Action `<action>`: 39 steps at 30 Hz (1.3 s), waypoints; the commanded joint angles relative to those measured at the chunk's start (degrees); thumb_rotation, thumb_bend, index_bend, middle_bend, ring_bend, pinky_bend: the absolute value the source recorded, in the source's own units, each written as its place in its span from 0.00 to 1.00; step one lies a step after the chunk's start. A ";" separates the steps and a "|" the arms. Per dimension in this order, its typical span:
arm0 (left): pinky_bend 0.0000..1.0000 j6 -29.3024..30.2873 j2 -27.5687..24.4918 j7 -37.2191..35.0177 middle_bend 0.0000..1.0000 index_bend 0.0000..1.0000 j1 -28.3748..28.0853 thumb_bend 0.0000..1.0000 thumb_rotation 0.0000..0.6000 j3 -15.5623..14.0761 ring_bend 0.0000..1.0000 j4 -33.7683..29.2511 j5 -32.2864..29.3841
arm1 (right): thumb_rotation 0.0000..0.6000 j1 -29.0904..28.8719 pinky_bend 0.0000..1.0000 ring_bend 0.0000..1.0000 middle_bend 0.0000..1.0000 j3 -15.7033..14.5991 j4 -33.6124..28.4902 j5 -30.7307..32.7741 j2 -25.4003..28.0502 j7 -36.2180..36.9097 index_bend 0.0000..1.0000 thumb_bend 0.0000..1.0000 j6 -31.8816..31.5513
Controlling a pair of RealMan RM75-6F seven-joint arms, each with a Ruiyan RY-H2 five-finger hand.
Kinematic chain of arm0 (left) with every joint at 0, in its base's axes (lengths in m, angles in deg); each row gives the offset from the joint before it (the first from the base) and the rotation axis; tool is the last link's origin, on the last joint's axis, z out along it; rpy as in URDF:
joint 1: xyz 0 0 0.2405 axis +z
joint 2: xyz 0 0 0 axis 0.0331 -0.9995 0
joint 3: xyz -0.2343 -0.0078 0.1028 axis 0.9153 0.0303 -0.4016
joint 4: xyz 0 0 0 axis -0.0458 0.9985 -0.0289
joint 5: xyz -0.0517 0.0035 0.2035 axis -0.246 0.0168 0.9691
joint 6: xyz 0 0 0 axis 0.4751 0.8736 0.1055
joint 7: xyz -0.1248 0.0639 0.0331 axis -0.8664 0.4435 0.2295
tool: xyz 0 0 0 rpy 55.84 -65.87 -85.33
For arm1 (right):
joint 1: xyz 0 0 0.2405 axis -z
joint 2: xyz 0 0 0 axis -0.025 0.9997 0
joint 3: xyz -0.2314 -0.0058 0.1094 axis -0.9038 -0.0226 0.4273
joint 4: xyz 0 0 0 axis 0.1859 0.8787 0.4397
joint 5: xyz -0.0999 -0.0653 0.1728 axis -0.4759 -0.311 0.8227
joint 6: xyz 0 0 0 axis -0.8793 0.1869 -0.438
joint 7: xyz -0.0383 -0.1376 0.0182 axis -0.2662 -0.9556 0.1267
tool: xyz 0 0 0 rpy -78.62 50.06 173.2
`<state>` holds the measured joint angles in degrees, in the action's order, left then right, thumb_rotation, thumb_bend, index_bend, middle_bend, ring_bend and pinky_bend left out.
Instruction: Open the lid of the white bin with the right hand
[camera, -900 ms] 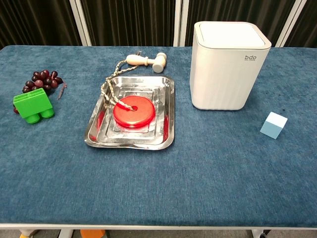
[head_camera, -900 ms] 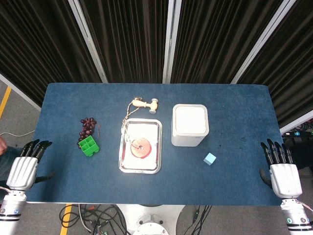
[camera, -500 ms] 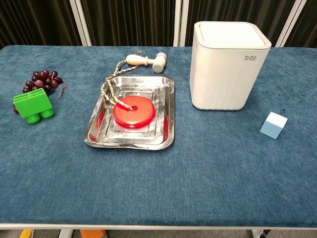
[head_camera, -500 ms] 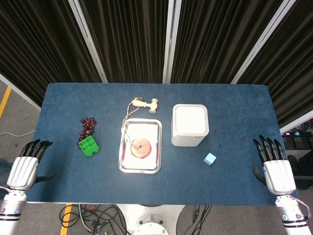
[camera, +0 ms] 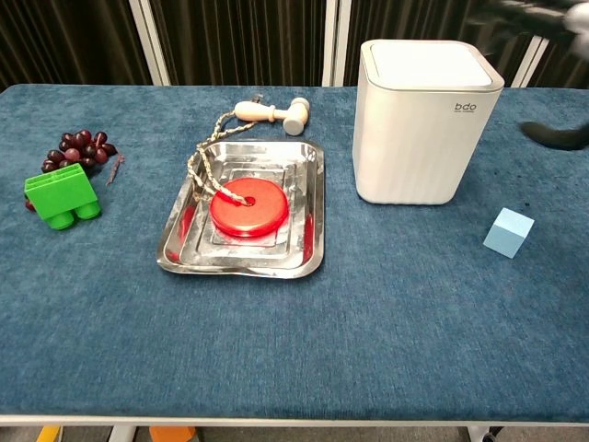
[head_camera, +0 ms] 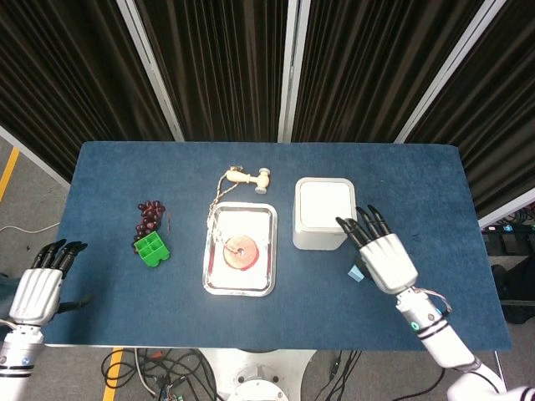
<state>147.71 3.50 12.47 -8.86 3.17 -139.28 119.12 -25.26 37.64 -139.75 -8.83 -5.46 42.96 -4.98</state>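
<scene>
The white bin (head_camera: 324, 214) is seen upright near the middle of the blue table (head_camera: 418, 184), its lid (camera: 430, 64) lying flat and closed. The right hand (head_camera: 380, 253) is held above the table at the bin's 4 o'clock, fingers spread apart and holding nothing; whether its fingertips touch the bin cannot be told. A light blue cube (camera: 509, 232) lies at the bin's 5 o'clock, partly covered by that hand in the head view. At the bin's 9 o'clock a metal tray (head_camera: 211, 276) is set, with a red disc (head_camera: 241, 251) in it. A wooden mallet (head_camera: 248, 176) lies at the tray's 12 o'clock. Further towards 9 o'clock, a green block (head_camera: 151, 248) and dark grapes (head_camera: 150, 213) are placed. The left hand (head_camera: 42, 281) is held off the table's edge at 8 o'clock, fingers extended and empty.
</scene>
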 commanded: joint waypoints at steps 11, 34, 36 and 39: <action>0.11 0.48 -0.06 -1.01 0.14 0.16 0.43 0.04 1.00 -0.10 0.07 0.66 0.16 | 1.00 -6.42 0.00 0.00 0.28 1.56 3.72 6.96 -7.56 -2.16 0.00 0.27 5.64; 0.11 -0.50 0.38 0.12 0.14 0.16 -0.29 0.04 1.00 -0.10 0.07 0.32 0.51 | 1.00 7.39 0.00 0.00 0.09 -11.30 -0.31 -8.79 3.89 4.01 0.00 0.21 -14.09; 0.11 -0.68 0.45 0.62 0.14 0.16 -0.41 0.04 1.00 -0.16 0.07 -0.02 0.59 | 1.00 8.49 0.06 0.03 0.12 -12.65 0.96 -7.92 4.02 4.96 0.00 0.21 -13.39; 0.11 -0.81 0.61 1.25 0.14 0.16 -0.50 0.04 1.00 -0.23 0.07 -0.42 0.67 | 1.00 8.54 0.19 0.14 0.20 -13.42 2.00 -4.74 3.59 5.71 0.03 0.22 -9.65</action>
<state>146.93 4.07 13.67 -9.33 2.96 -139.63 119.77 -16.92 24.81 -138.47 -15.51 -1.88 48.22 -16.92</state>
